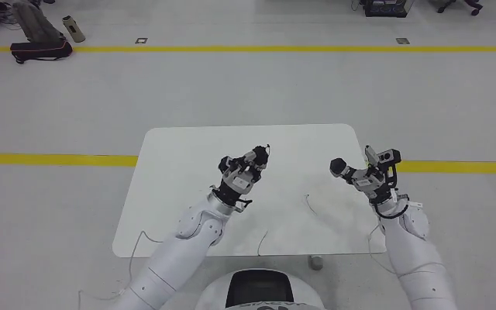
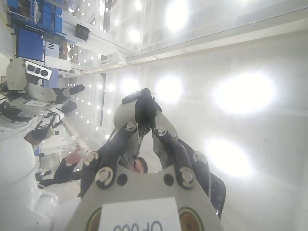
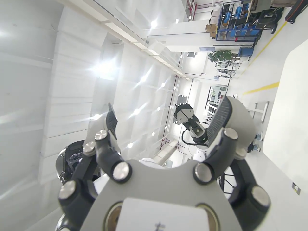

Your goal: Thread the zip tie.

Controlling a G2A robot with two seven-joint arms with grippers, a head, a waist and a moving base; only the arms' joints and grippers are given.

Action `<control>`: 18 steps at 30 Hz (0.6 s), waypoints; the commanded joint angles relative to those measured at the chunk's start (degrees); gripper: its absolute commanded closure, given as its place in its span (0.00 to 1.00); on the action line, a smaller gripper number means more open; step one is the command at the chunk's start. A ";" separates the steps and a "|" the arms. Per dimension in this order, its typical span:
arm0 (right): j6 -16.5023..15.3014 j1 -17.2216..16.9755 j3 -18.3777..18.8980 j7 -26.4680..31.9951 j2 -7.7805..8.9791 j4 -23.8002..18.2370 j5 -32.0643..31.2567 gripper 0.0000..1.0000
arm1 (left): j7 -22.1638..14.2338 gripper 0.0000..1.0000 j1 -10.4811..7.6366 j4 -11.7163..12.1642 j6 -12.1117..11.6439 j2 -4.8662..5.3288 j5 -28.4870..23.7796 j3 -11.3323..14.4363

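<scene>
The zip tie (image 2: 141, 137) is a thin black strand, pinched between the left fingers (image 2: 122, 117), which are closed tight on it. From the pinch it runs back along the gap between them towards the wrist. From above, a short dark end (image 1: 267, 146) pokes out just past the tips of these fingers. How the rest of its length lies is too thin to tell.

The right fingers (image 3: 220, 118) are spread wide with nothing between them, their ribbed pads facing each other. They stand well apart from the left fingers and are turned towards them, so that the left fingers show in the gap between the right ones. Both pairs are held up above the white surface (image 1: 178, 194).

Below and between the two pairs of fingers, a thin pale curved strand (image 1: 308, 203) lies on the surface. A second pale strand (image 1: 263, 242) lies behind the left fingers at the near edge of the surface. Far beyond the fingers, on the floor past a yellow line (image 1: 271, 49), sits a black bag (image 1: 39, 51).
</scene>
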 commanded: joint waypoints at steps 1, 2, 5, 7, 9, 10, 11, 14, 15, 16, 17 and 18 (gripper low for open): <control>0.00 0.00 0.00 0.00 0.00 0.00 0.00 0.00 | 1.75 1.00 0.57 -1.05 0.00 -0.25 0.70 -0.88; 0.00 0.00 0.00 0.00 0.00 0.00 0.00 0.00 | 2.47 1.00 0.99 -1.50 0.00 -0.41 0.96 -1.18; 0.00 0.00 0.00 0.00 0.00 0.00 0.00 0.00 | 3.64 1.00 2.31 -2.77 0.00 -0.98 0.74 -1.66; 0.00 0.00 0.00 0.00 0.00 0.00 0.00 0.00 | 3.64 1.00 2.31 -2.77 0.00 -0.98 0.74 -1.66; 0.00 0.00 0.00 0.00 0.00 0.00 0.00 0.00 | 3.64 1.00 2.31 -2.77 0.00 -0.98 0.74 -1.66; 0.00 0.00 0.00 0.00 0.00 0.00 0.00 0.00 | 3.64 1.00 2.31 -2.77 0.00 -0.98 0.74 -1.66; 0.00 0.00 0.00 0.00 0.00 0.00 0.00 0.00 | 3.64 1.00 2.31 -2.77 0.00 -0.98 0.74 -1.66; 0.00 0.00 0.00 0.00 0.00 0.00 0.00 0.00 | 3.64 1.00 2.31 -2.77 0.00 -0.98 0.74 -1.66; 0.00 0.00 0.00 0.00 0.00 0.00 0.00 0.00 | 3.64 1.00 2.31 -2.77 0.00 -0.98 0.74 -1.66; 0.00 0.00 0.00 0.00 0.00 0.00 0.00 0.00 | 3.64 1.00 2.31 -2.77 0.00 -0.98 0.74 -1.66; 0.00 0.00 0.00 0.00 0.00 0.00 0.00 0.00 | 3.64 1.00 2.31 -2.77 0.00 -0.98 0.74 -1.66; 0.00 0.00 0.00 0.00 0.00 0.00 0.00 0.00 | 3.64 1.00 2.31 -2.77 0.00 -0.98 0.74 -1.66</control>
